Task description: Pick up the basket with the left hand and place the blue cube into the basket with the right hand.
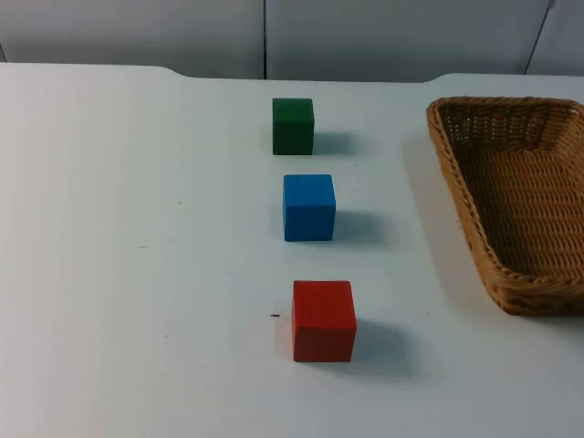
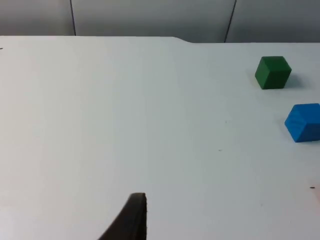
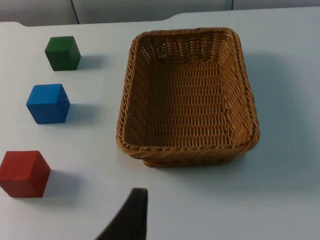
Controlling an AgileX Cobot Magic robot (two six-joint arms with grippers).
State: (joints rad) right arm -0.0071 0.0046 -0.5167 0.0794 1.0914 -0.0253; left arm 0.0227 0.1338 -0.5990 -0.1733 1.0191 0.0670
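Note:
The blue cube (image 1: 308, 207) sits mid-table in a row of three, with a green cube (image 1: 293, 125) behind it and a red cube (image 1: 323, 320) in front. An empty woven basket (image 1: 456, 182) stands to the right, apart from the cubes. My left gripper (image 2: 131, 217) hangs over bare table, well away from the green cube (image 2: 273, 72) and the blue cube (image 2: 304, 122). My right gripper (image 3: 131, 215) hangs just short of the basket's near rim (image 3: 185, 148). The blue cube (image 3: 47, 103) and red cube (image 3: 22, 172) lie off to its side.
The white table (image 1: 137, 274) has wide free room left of the cube row. A grey partition wall (image 1: 265, 36) closes off the far edge. The basket reaches the picture's right edge in the top view.

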